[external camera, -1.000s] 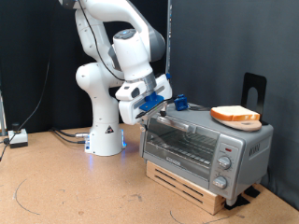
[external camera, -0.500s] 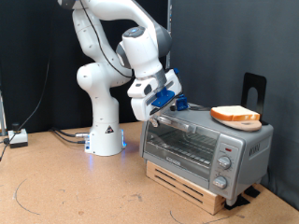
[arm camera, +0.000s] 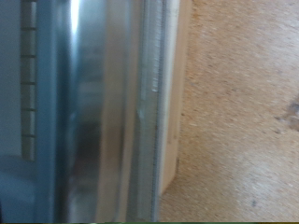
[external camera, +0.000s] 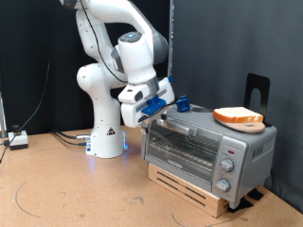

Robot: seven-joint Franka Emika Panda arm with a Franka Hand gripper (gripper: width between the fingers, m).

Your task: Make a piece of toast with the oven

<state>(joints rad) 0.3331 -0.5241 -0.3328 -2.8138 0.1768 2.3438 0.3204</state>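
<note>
The silver-grey oven [external camera: 204,147] stands on a wooden slatted base [external camera: 194,189] at the exterior view's right, with its glass door shut. The piece of toast [external camera: 239,117] lies flat on the oven's roof, towards the right. My gripper [external camera: 176,102], with dark fingers, hangs at the oven's top left corner, just above the upper edge of the door. Nothing shows between the fingers. The wrist view is filled on the left by a blurred, close metal edge of the oven [arm camera: 103,112], and the fingers do not show there.
The white robot base [external camera: 104,132] stands to the left of the oven, with cables [external camera: 66,139] running left to a small box [external camera: 17,140]. A black stand [external camera: 257,90] rises behind the toast. The brown tabletop [external camera: 76,189] spreads in front.
Half a second ago the hand was a little higher and further right. It has come back down and left, to about where it was a second ago. The toast and the oven have not moved.
</note>
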